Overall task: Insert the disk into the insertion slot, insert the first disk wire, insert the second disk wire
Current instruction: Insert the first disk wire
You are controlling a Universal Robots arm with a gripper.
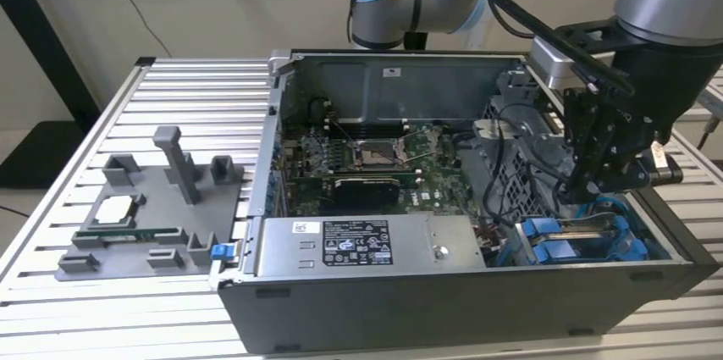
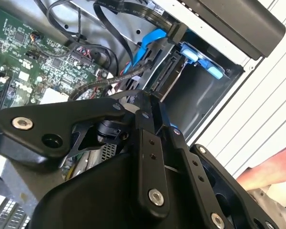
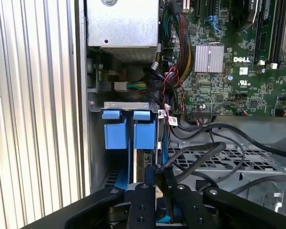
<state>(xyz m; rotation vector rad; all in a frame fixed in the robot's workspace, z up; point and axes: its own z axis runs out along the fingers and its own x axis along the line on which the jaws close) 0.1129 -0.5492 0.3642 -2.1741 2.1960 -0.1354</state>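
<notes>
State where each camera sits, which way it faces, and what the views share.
Exterior view: off the arm, looking down into the open computer case; arm and pincer show.
First wrist view: on the wrist, facing past the pincer into the insertion slot.
Second wrist view: on the wrist, facing over the pincer toward the motherboard.
Shared: both wrist views show pincer, insertion slot, motherboard.

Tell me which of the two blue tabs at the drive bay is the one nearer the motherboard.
The blue tab beside the white-tagged wires, on the motherboard side; the other blue tab lies toward the slatted table.
</notes>
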